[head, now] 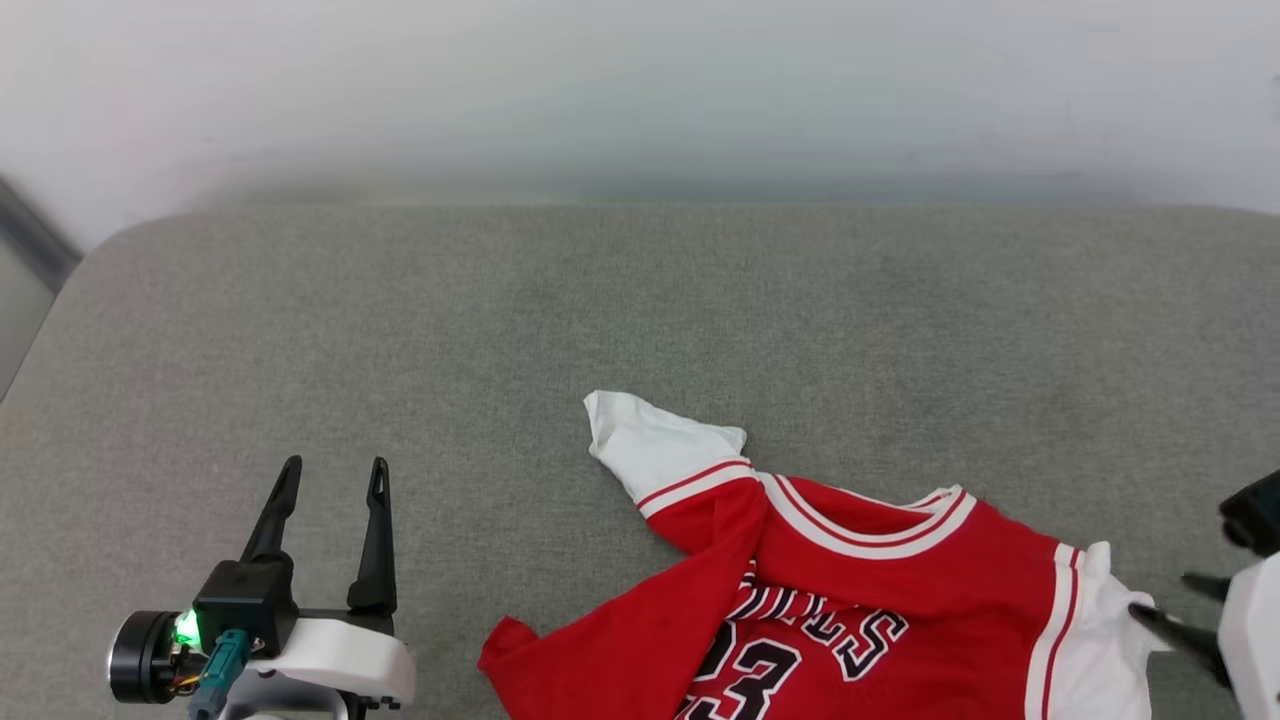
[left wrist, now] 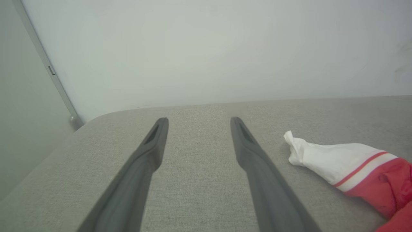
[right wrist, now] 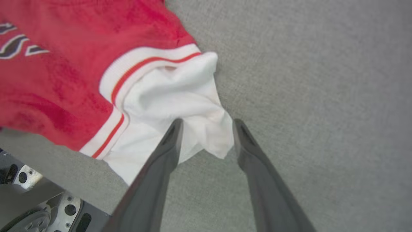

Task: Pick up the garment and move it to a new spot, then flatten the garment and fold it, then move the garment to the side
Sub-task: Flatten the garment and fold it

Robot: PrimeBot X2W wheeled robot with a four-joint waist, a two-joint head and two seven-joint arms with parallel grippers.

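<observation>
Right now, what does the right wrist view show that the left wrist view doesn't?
Right wrist view: the right gripper open, fingers astride the corner of a white sleeve, plus black lettering. Left wrist view: the left gripper open over the cushion, the other sleeve to one side, and a pale wall. Shared: the red garment on the grey cushion.

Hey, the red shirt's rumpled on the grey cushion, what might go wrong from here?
1. A red flap of the garment lies folded over its lettering; folding before spreading it may lock in that crease.
2. The right jaws stand open around the white sleeve tip; a pinch there may catch only thin fabric and slip.
3. The garment lies near the cushion front edge; dragging it could pull it off.
</observation>
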